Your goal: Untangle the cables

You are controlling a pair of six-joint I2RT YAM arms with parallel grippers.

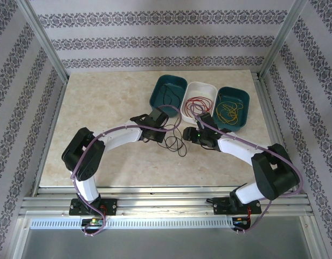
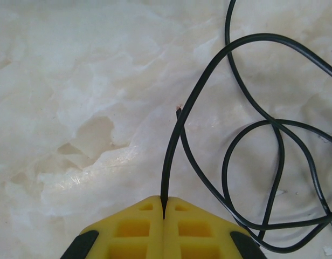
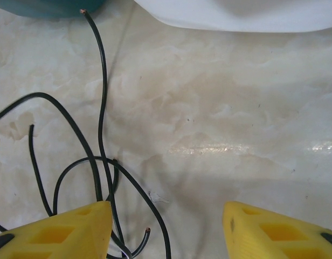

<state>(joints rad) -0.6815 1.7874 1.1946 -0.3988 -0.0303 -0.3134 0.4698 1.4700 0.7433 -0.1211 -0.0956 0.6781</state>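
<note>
Left gripper (image 2: 164, 211): jaws clamped on one strand of the black cables (image 2: 174, 156). That strand runs straight out from the fingertips, then curls to the right into overlapping loops on the table (image 2: 74, 108). Seen from above, the loops lie between the two grippers. Right gripper (image 3: 166, 216): jaws parted, holding nothing. The loose strands lie toward its left finger (image 3: 63, 232), with the long axis pointing away toward the teal bin (image 3: 47, 6). Cables are thin and black with bare copper ends

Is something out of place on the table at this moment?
Yes. Black cables lie looped over each other on the table, near the white bin but outside it; the left gripper is shut on one strand.
</note>
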